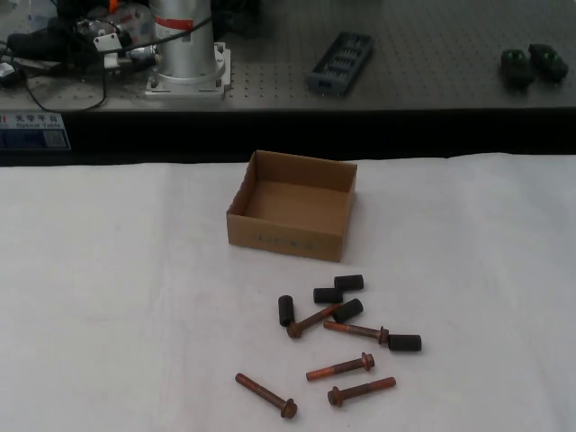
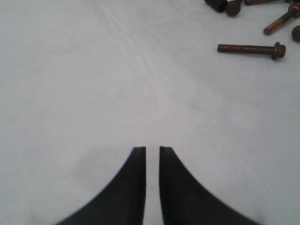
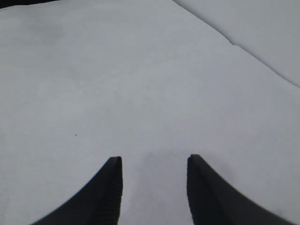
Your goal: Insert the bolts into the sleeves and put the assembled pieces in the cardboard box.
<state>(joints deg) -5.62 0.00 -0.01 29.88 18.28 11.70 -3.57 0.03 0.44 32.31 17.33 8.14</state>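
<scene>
Presently logged, item 1: the left gripper (image 2: 152, 150), jaws drawn all but together with a thin slit between them, nothing held, hung over the white cloth (image 2: 93, 84). Item 2: the right gripper (image 3: 154, 161), jaws set apart, nothing held, bare cloth ahead of them. Item 3: 5 bolts (image 1: 340, 367), loose and scattered at differing angles. The nearest bolt (image 2: 251, 48) is found well ahead of the left jaws and off to one side. Its long axis is laid crosswise to the jaws' line of reach, the threaded end pointed toward that line and the flanged head away from it. Item 4: 5 sleeves (image 1: 328, 295), black, lying on their sides beyond that bolt, between the bolts and the cardboard box (image 1: 288, 238). 1 bolt tip is seen at a sleeve's end; whether it is entered cannot be told. Item 5: the box, open-topped, farthest from both jaws, with no assembled piece seen inside. The left arm is judged the nearer to the parts. Its jaws would need to be opened and carried forward and sideways until the shank is straddled across its length.
</scene>
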